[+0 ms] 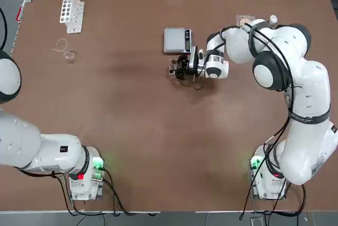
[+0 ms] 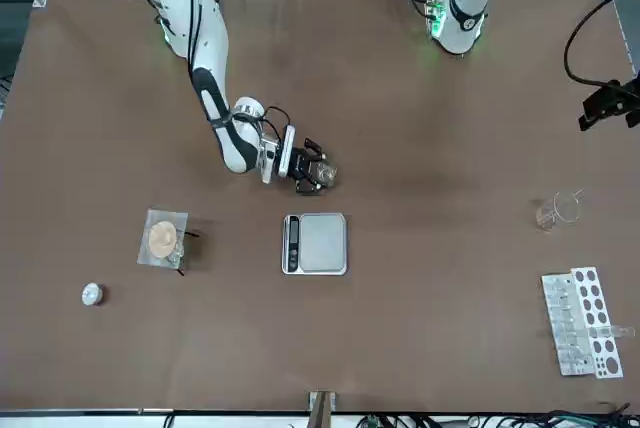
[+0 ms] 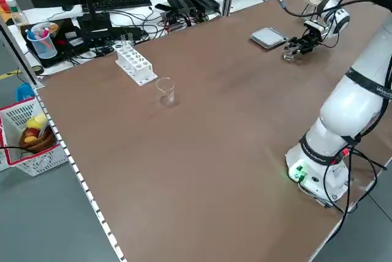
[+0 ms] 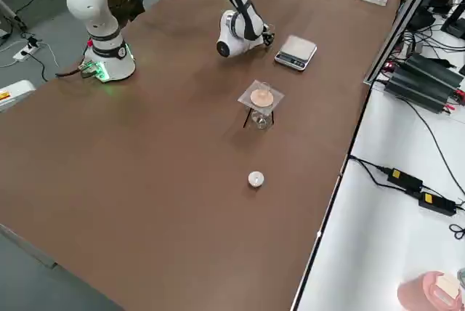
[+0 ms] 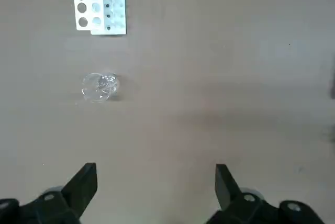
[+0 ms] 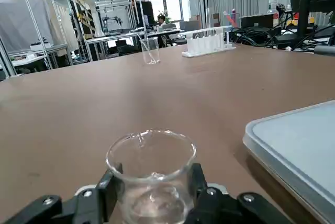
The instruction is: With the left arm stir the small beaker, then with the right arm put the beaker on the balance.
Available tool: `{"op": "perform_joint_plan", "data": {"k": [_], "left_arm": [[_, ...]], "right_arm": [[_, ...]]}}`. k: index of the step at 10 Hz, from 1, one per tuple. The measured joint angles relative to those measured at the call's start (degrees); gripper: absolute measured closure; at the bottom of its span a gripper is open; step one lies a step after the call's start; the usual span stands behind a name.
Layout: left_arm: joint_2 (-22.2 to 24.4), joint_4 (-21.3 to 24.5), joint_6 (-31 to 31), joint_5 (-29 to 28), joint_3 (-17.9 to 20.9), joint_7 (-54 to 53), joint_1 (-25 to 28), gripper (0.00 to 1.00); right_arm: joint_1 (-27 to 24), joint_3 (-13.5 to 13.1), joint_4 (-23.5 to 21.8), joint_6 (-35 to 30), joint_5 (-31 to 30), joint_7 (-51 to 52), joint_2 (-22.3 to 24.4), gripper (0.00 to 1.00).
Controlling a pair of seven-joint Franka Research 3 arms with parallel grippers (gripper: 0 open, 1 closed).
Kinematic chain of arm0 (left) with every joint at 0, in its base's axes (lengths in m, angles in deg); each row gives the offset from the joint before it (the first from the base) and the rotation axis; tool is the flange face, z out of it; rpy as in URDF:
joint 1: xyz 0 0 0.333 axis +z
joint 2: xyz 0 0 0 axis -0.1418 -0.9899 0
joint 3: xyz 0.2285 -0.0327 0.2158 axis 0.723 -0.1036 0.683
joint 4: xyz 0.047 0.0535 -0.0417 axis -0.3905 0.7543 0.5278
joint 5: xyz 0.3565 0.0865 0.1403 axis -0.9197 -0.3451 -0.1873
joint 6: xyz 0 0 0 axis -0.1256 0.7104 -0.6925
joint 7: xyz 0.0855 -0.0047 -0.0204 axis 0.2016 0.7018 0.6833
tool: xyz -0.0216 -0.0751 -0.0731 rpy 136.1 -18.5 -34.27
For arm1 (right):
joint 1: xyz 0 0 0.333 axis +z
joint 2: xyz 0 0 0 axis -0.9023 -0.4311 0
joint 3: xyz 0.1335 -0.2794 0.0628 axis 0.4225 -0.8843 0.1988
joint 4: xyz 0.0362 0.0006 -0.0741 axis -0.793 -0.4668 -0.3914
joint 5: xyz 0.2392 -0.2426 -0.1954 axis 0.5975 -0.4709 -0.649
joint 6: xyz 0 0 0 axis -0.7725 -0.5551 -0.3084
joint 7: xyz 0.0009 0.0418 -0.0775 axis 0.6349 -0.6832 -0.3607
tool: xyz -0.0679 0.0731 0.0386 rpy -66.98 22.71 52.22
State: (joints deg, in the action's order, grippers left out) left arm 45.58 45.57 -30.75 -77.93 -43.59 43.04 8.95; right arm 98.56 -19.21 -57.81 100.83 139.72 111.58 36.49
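Small beaker [image 6: 154, 203]: stands upright between the right fingers, mouth upward, walls clear; sits off the balance, just beside it on the robot's side; cannot tell whether it touches the table.
Right gripper [image 6: 154, 177]: closed on the small beaker, one finger at each side of the glass; reaches in low over the table from the robot's right.
Balance [image 1: 174, 40]: lies flat on the table just beyond the right gripper, plate bare, dark control strip along the robot's right side.
Left gripper [image 5: 157, 182]: open, fingers wide apart with nothing between; hangs over the robot's left part of the table, well apart from the small beaker.
Larger glass vessel [image 1: 69, 56]: stands upright on the table, far to the left of the balance.
White rack [image 1: 72, 12]: rests on the table beyond the larger glass vessel, rows of round holes in its top; holds clear tubes.
Tripod stand [image 4: 251, 116]: stands to the robot's right of the balance, carries a square sheet [image 4: 275, 99] with a pale round patch in its middle; has a small glass item [image 4: 260, 120] below.
White round piece [image 4: 256, 179]: lies on the table beyond the tripod stand, farther to the robot's right.
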Motion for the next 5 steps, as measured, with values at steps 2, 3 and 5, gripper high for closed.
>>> {"op": "perform_joint_plan", "data": {"k": [2,3,5], "left_arm": [[-0.04,0.03,0.02,0.0,0.09,0.0,0.0,0.0],[-0.04,0.05,0.25,0.0,0.08,-0.05,0.0,0.0],[-0.19,0.16,0.73,0.0,0.07,-0.41,-0.02,0.0]], "right_arm": [[-0.61,-0.38,0.14,-0.11,0.03,-0.65,0.12,0.41],[-1.28,-0.46,0.2,-0.3,0.03,-1.32,0.78,0.41],[-2.35,-0.46,0.03,-0.39,0.04,-2.63,3.61,0.41]]}}
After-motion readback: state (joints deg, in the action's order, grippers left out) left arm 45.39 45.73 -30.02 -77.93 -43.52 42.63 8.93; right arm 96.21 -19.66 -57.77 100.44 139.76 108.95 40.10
